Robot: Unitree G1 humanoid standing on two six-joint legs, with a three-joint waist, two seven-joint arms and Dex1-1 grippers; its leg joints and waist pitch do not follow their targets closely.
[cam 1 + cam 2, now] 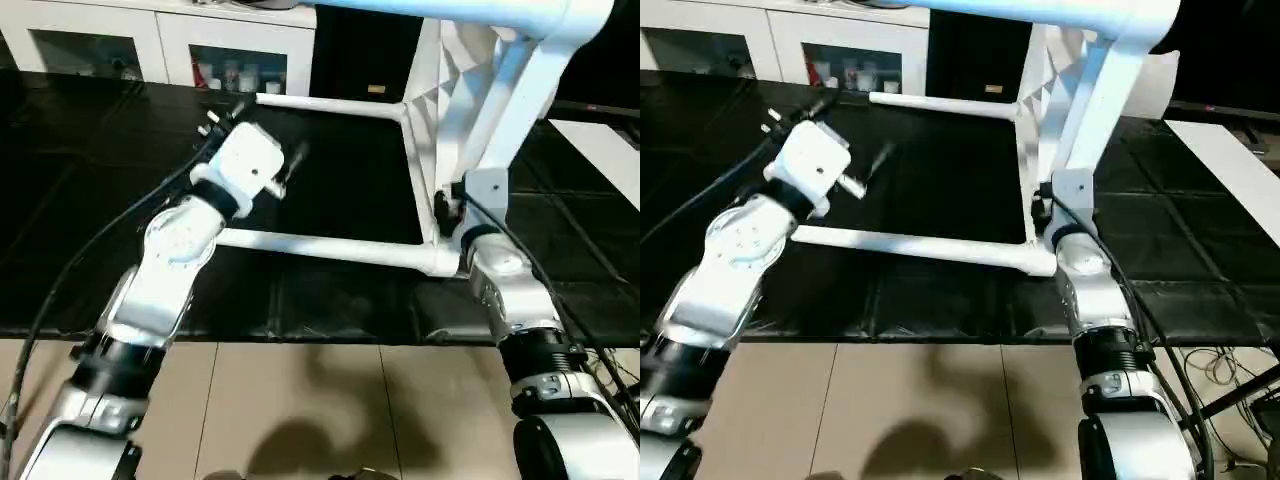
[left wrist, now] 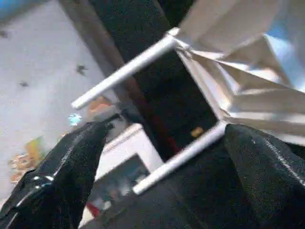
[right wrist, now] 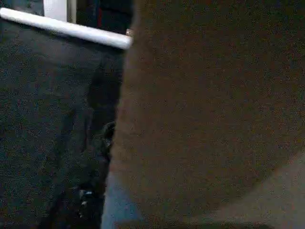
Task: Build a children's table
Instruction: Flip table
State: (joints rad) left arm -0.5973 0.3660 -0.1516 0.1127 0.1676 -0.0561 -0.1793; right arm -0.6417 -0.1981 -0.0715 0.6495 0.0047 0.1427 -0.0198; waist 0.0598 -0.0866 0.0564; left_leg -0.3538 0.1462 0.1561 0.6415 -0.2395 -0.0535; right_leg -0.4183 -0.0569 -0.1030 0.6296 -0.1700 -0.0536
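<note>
I see the children's table (image 1: 430, 150) lying on its side on the black counter (image 1: 330, 190). My left claw (image 2: 162, 157) is wide open above it. My right claw's grip, I cannot tell

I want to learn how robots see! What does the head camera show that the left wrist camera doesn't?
Head camera alone: both silver arms, the beige floor and the right fingers by the table's lower corner. Left wrist camera alone: the left fingers up close, spread wide with nothing between them. Both show the little white table tipped on its side, two legs sticking out over the black worktop.
</note>
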